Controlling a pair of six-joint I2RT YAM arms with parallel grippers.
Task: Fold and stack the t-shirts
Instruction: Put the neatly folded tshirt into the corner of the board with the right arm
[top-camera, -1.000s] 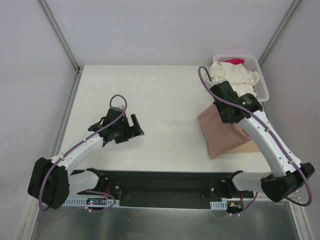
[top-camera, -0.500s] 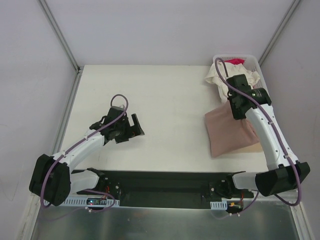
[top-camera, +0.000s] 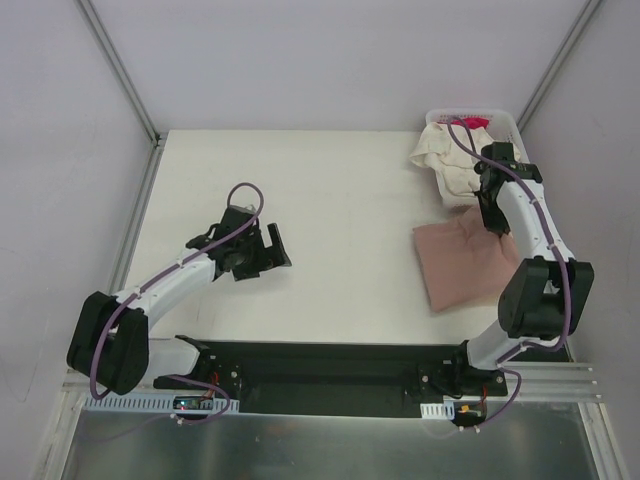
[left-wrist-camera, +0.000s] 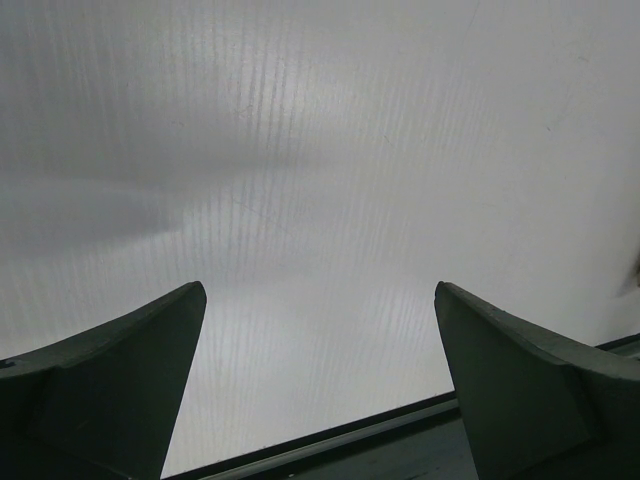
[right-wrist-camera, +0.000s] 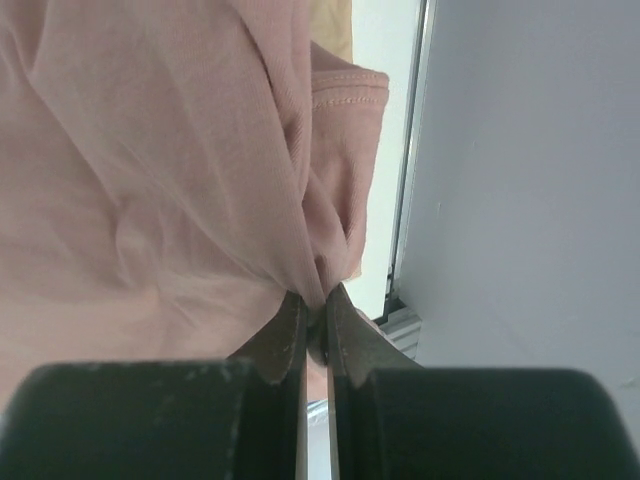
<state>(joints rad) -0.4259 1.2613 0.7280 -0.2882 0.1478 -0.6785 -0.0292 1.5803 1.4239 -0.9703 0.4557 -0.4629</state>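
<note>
1. Cloth gathered into a bunch sits between the fingers of the right end effector (right-wrist-camera: 315, 300), which are pressed nearly together on a fold of the dusty-pink short-sleeved t-shirt (right-wrist-camera: 150, 180); a hemmed sleeve edge with visible stitching hangs just beside the pinch.
2. From the top view, the right end effector (top-camera: 497, 222) points down at the far edge of the dusty-pink t-shirt (top-camera: 460, 262), which lies mostly flat on the right side of the white desk (top-camera: 330, 190), near the right wall.
3. Any print on the pink shirt cannot be made out in either view.
4. Just beyond the pink shirt, in the far right corner, stands the white slatted plastic basket (top-camera: 505, 117).
5. A crumpled cream t-shirt (top-camera: 440, 155) spills over the basket's near-left rim onto the desk, and a magenta t-shirt (top-camera: 474, 123) shows inside the basket at its far side.
6. The left end effector (top-camera: 268, 250) hangs over the left-centre of the desk, well apart from all the shirts.
7. In the left wrist view, the left end effector (left-wrist-camera: 318, 290) has its two dark fingers (left-wrist-camera: 120, 370) spread wide with nothing between them, and only the bare ribbed surface of the desk (left-wrist-camera: 320, 150) lies beneath.
</note>
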